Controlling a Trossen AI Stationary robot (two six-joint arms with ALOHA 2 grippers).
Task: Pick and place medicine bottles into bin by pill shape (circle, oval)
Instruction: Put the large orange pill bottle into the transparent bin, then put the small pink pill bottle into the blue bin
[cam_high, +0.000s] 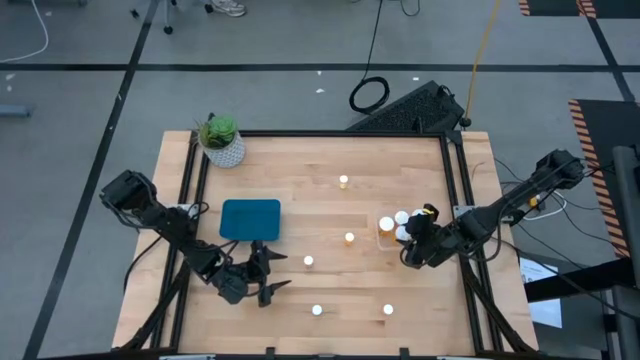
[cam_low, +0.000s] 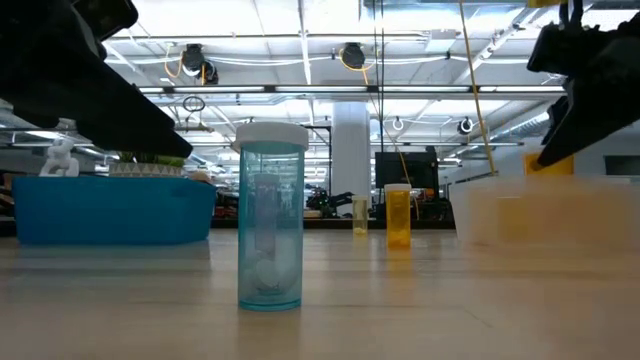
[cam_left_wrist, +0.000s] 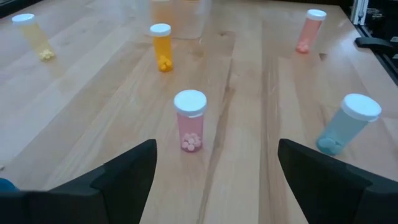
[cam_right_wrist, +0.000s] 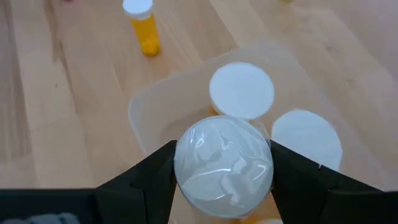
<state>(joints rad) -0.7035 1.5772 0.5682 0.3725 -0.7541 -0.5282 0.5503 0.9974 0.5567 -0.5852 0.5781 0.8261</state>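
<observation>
Near the table's (cam_high: 300, 300) right edge, the right gripper (cam_right_wrist: 224, 186) clamps a white-capped bottle (cam_right_wrist: 224, 165) over the clear bin (cam_right_wrist: 149, 106); the left gripper (cam_left_wrist: 214, 171) gapes wide, holding nothing.

Held bottle (cam_right_wrist: 224, 167) body hidden beneath cap; pill shape unreadable.

At least nine white-capped bottles (cam_high: 349, 238) counted in all; five loose on the table (cam_high: 300, 170), namely two pink (cam_left_wrist: 189, 121), one orange (cam_left_wrist: 161, 46), one pale yellow (cam_left_wrist: 34, 36), one blue (cam_left_wrist: 345, 124); at least four more at the clear bin (cam_right_wrist: 146, 112), three or more inside it and one held bottle (cam_right_wrist: 224, 168) above; two bins, the clear bin and a blue bin (cam_high: 250, 219); one potted plant (cam_high: 221, 140); two grippers, left gripper (cam_high: 268, 275) and right gripper (cam_high: 410, 243).
</observation>
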